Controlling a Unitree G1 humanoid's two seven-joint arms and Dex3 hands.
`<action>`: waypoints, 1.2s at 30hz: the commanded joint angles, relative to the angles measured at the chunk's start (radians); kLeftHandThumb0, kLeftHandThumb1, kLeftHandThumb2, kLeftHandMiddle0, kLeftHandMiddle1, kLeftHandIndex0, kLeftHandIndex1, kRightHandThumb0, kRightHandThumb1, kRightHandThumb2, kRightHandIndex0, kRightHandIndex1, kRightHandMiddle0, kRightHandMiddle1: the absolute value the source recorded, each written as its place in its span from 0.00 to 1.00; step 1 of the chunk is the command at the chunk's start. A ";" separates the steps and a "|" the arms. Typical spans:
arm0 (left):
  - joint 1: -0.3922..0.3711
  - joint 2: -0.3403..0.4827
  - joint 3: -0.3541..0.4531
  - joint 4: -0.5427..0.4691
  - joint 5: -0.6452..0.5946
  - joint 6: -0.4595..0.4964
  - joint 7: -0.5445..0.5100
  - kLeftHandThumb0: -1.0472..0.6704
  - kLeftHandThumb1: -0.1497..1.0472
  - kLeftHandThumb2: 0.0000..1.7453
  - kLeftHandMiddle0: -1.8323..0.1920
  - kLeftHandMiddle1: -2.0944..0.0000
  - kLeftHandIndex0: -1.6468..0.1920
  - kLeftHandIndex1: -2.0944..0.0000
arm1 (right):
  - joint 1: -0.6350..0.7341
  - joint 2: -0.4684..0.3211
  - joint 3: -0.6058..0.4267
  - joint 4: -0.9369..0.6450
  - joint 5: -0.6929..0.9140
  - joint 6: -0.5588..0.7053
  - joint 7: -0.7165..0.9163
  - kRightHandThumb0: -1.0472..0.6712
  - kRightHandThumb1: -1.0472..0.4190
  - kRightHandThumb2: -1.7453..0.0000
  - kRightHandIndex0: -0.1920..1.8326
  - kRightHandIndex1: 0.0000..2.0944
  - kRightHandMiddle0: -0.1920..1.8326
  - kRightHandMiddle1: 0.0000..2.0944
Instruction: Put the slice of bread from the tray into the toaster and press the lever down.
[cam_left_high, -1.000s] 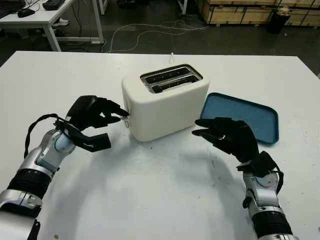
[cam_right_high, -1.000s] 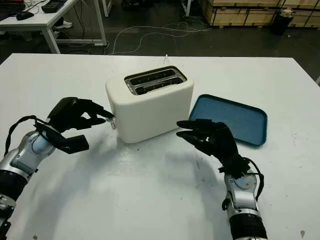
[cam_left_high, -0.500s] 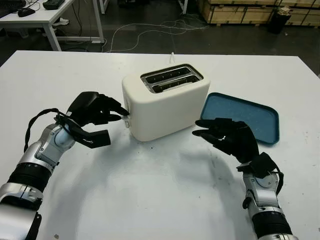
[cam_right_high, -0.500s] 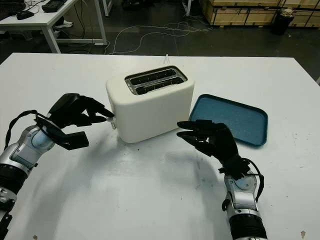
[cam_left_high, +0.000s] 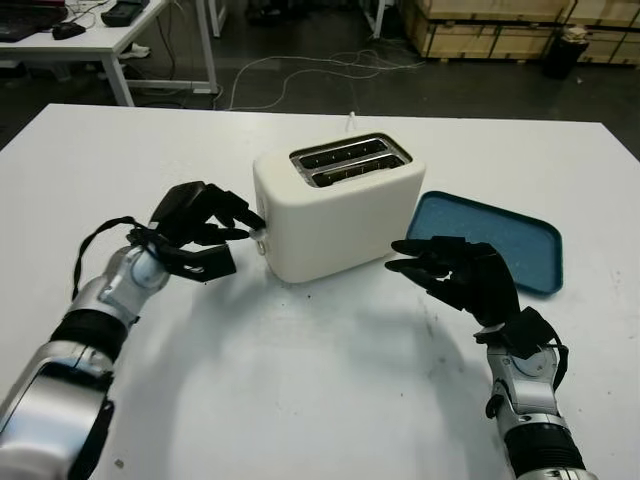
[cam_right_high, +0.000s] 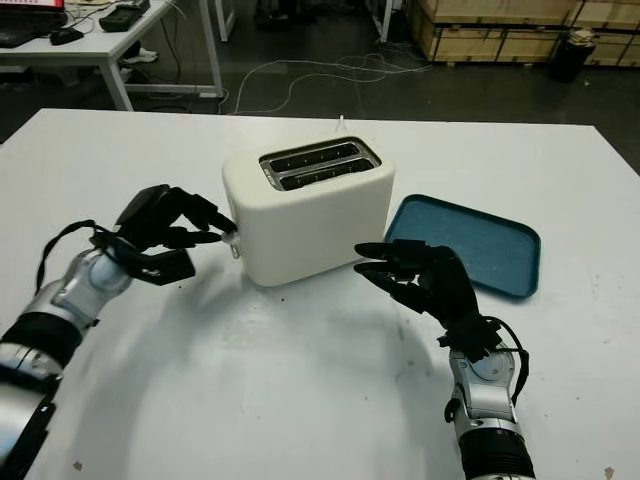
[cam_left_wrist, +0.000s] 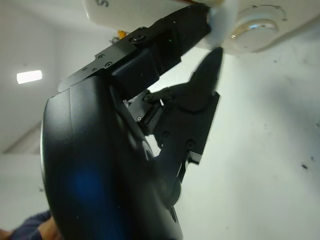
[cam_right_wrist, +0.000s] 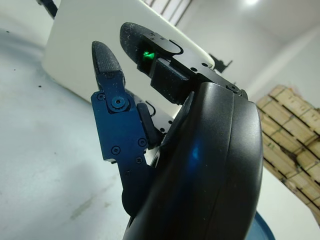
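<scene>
Toaster lever (cam_left_high: 260, 231): my left hand (cam_left_high: 200, 215) pushes it down with its fingertips; right hand (cam_left_high: 455, 277) hovers open beside the toaster (cam_left_high: 335, 210), holding nothing.

Bright overhead light, even across white table (cam_left_high: 300, 400). Soft shadows under both arms and beside toaster (cam_left_high: 340, 205). Wrist views blurred close up; ceiling lamp glares.

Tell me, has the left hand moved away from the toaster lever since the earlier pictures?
No. The left hand stays on the lever at the toaster end.
</scene>
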 joint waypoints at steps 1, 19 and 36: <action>0.077 -0.271 -0.200 0.164 0.162 0.138 -0.048 0.49 0.89 0.03 0.43 0.75 0.30 0.99 | 0.002 -0.018 -0.017 0.020 0.020 -0.047 0.008 0.40 0.13 1.00 0.68 0.00 0.63 0.00; 0.083 -0.252 -0.231 0.176 0.141 0.124 -0.044 0.48 0.89 0.08 0.43 0.77 0.32 0.99 | -0.001 -0.011 -0.017 0.022 0.008 -0.040 0.001 0.39 0.13 1.00 0.68 0.00 0.63 0.00; 0.173 -0.241 -0.277 -0.115 0.085 0.217 -0.122 0.53 0.89 0.05 0.48 0.70 0.33 1.00 | 0.003 -0.012 -0.018 0.024 0.016 -0.010 0.010 0.39 0.13 1.00 0.68 0.00 0.63 0.00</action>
